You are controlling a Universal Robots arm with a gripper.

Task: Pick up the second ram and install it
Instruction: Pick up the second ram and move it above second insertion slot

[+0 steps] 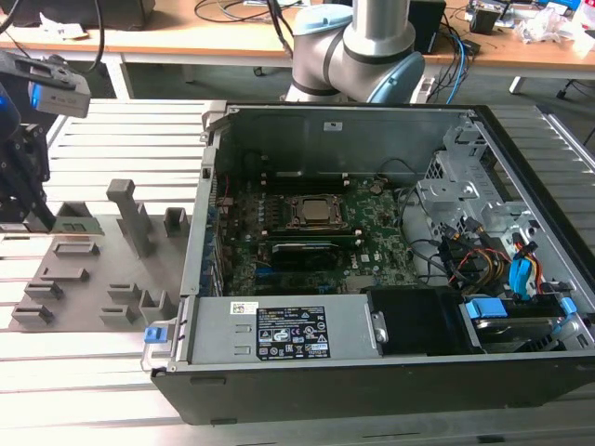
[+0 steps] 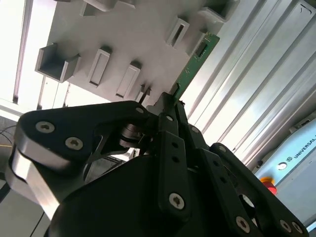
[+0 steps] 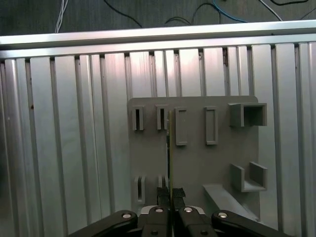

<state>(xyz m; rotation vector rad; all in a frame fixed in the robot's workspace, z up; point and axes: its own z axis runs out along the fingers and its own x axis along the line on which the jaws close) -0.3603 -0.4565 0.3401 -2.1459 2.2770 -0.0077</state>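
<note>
The second ram [image 1: 78, 221] is a thin green stick with a pale label, held just above the grey fixture plate [image 1: 93, 279] at the exterior view's left. My gripper [image 1: 39, 216] is shut on its end. In the second wrist view the green stick [image 2: 194, 63] juts out from between the black fingers [image 2: 165, 111], over the plate's slotted blocks. The first wrist view has the stick [image 3: 169, 148] edge-on, rising from the gripper [image 3: 170, 193] across the plate [image 3: 197, 163].
The open computer case [image 1: 372, 372] lies to the exterior view's right, with the green motherboard [image 1: 372, 246], the CPU socket [image 1: 314, 212] and memory slots [image 1: 302, 249] beneath it. A tall grey post [image 1: 130, 214] stands on the fixture plate. Ribbed aluminium tabletop [image 1: 84, 372] surrounds everything.
</note>
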